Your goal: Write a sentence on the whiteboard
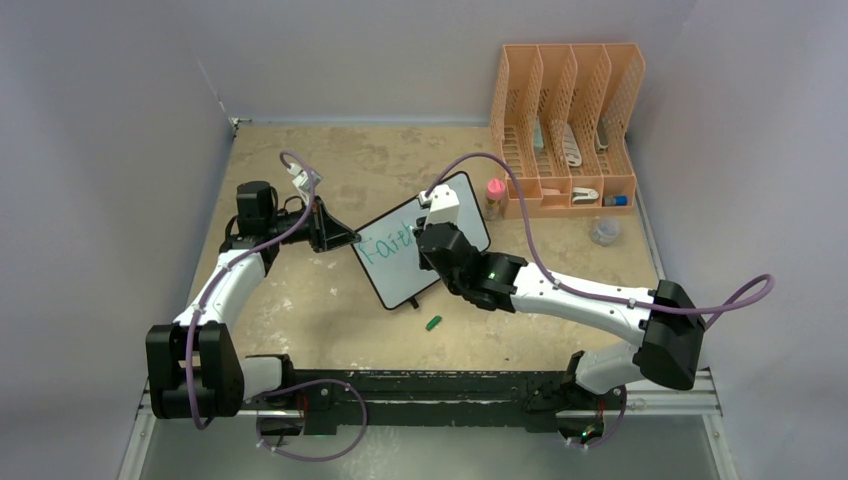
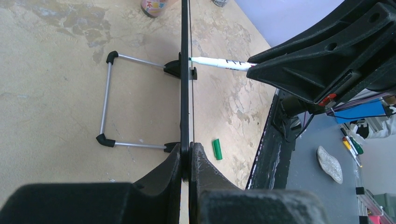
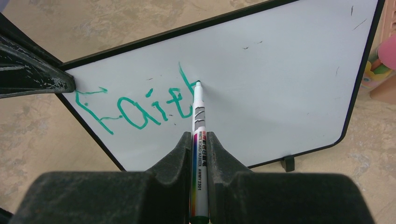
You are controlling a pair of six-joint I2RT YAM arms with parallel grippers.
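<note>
One whiteboard [image 1: 400,278], one green word, two end effectors, both clamped.
The whiteboard stands tilted at mid-counter [image 1: 300,300]. Its sentence [image 3: 140,105] shows four letters, "Fait", plus one tall stroke. One marker [image 3: 198,112] touches its tip to the board beside that stroke, gripped between the fingers of the right end effector [image 3: 200,138]. The left end effector [image 2: 189,155] pinches the board's left edge. One green cap [image 1: 433,323] lies on the counter just in front of the board.

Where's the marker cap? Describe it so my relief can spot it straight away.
Find the whiteboard propped in the middle of the table. Just in front of its lowest corner in the top view, the cap lies loose on the tan surface. It is a small green tube, the only loose green thing there.
</note>
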